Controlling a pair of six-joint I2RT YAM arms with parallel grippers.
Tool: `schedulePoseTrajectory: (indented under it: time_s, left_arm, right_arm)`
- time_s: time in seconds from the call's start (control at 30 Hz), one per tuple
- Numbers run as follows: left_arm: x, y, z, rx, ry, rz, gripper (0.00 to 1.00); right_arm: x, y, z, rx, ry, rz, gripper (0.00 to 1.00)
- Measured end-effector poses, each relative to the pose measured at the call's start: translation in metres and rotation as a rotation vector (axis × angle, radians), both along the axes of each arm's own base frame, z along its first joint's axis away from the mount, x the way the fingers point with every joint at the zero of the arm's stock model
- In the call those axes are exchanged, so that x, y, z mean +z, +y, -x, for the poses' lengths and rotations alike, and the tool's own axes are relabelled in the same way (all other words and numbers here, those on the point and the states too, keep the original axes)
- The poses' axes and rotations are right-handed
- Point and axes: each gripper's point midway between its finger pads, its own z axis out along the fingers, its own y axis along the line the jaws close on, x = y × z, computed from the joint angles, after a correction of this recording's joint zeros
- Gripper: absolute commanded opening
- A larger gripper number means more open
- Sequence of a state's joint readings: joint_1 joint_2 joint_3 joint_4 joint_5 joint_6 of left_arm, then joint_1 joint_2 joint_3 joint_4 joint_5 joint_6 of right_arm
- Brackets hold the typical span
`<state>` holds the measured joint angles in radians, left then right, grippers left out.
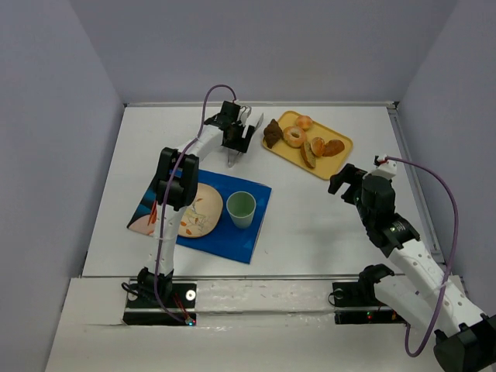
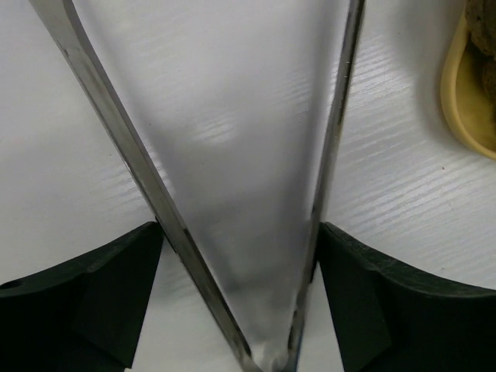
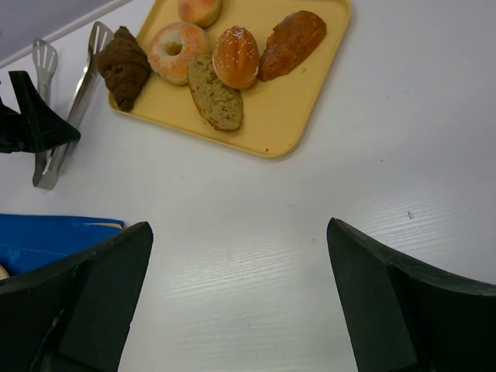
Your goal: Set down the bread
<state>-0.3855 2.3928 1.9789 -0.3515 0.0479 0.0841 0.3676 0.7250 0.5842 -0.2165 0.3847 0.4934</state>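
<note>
Several breads lie on the yellow tray (image 1: 342, 157) at the back right: a dark chocolate croissant (image 1: 272, 133) (image 3: 122, 66), a glazed doughnut (image 1: 294, 137) (image 3: 173, 52), a flat slice (image 3: 215, 93), a round bun (image 3: 236, 56) and a long brown roll (image 3: 291, 44). Metal tongs (image 1: 232, 160) (image 2: 116, 132) (image 3: 77, 93) rest on the table left of the tray. My left gripper (image 1: 239, 142) (image 2: 240, 232) straddles them, each finger touching one tong arm. My right gripper (image 1: 342, 180) (image 3: 240, 232) hangs open and holds nothing, in front of the tray.
A blue mat (image 1: 236, 242) lies front left with a patterned plate (image 1: 198, 211) and a pale green cup (image 1: 241, 209) on it. The tray's edge (image 2: 457, 101) shows at the right of the left wrist view. Walls close in the back and both sides.
</note>
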Motion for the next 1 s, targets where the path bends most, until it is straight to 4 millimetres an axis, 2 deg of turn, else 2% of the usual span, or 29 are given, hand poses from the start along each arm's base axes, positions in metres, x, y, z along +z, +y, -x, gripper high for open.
schedulePoseTrajectory:
  time_s: [0.13,0.23,0.43,0.53,0.67,0.73,0.83,0.93,1.0]
  left_arm:
    - [0.0,0.0,0.0,0.002,0.0,-0.002,0.55]
    - [0.0,0.0,0.0,-0.004,0.0,-0.002,0.5]
    - [0.0,0.0,0.0,-0.002,-0.002,-0.004,0.48]
    - [0.001,0.001,-0.001,0.004,-0.003,-0.009,0.43]
    - [0.013,0.003,-0.001,0.021,-0.008,-0.01,0.43]
    - [0.028,0.003,0.0,0.031,-0.022,0.0,0.44]
    - [0.075,0.003,-0.001,0.05,-0.086,0.042,0.45]
    - [0.148,0.003,0.004,0.069,-0.204,0.114,0.44]
    - [0.196,0.005,0.016,0.078,-0.283,0.166,0.45]
  right_arm:
    - [0.0,-0.001,0.0,-0.003,-0.001,0.001,1.0]
    - [0.001,-0.001,0.0,-0.006,-0.005,0.001,0.99]
    - [0.004,-0.002,0.001,-0.01,-0.016,-0.002,0.99]
    - [0.006,-0.003,0.002,-0.01,-0.022,-0.004,0.99]
    - [0.006,-0.003,0.003,-0.011,-0.025,-0.006,0.99]
    - [0.007,-0.003,0.003,-0.011,-0.029,-0.007,0.99]
    - [0.009,-0.004,0.004,-0.012,-0.035,-0.009,0.99]
    - [0.01,-0.004,0.005,-0.011,-0.039,-0.011,0.99]
    - [0.01,-0.004,0.005,-0.011,-0.04,-0.012,0.99]
